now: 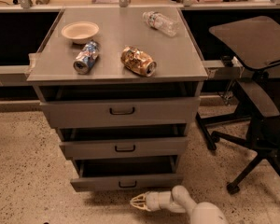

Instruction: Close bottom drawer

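Nearest, at six o'clock, the robot's white jointed arm (pixel 189 205) lay low over the speckled terrazzo floor (pixel 28 171), reaching toward nine o'clock. Its cream two-finger gripper (pixel 139 202) hovered just off the floor, pointing left, below and apart from the thin grey bottom drawer (pixel 151 181). The gripper was closed. Nothing stood between it and the drawer front.

That bottom drawer sat pulled partly out at the foot of the grey metal cabinet, its small dark bar handle (pixel 127 185) directly at twelve o'clock from the gripper. Above it, the mid-sized grey drawer (pixel 123 148) and the tall grey top drawer (pixel 119 112) also stood slightly open.

On the flat grey cabinet top (pixel 116 41) lay a crushed blue can (pixel 85 57), a crushed golden-brown can (pixel 138 61), a round beige bowl (pixel 80 31) and a clear plastic bottle (pixel 161 23) on its side. At three o'clock stood a dark wheeled office chair (pixel 256 97), near the cabinet but not touching it.
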Available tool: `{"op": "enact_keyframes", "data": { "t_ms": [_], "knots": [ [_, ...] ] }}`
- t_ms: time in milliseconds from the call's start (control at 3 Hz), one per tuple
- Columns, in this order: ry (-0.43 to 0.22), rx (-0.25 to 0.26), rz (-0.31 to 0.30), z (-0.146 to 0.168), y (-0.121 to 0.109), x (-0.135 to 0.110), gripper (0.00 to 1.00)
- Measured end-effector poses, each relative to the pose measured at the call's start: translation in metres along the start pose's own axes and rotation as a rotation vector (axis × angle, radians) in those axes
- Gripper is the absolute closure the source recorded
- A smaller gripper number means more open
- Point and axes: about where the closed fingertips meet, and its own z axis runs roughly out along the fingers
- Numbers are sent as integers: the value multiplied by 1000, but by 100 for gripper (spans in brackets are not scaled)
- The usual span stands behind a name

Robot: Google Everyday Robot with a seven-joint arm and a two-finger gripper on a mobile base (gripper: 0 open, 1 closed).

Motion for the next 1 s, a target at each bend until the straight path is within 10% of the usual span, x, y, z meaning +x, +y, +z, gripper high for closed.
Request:
{"op": "enact_keyframes", "data": {
  "t_ms": [1000],
  "knots": [
    [-73,-55,-148,29,-56,-11,100]
  ]
}}
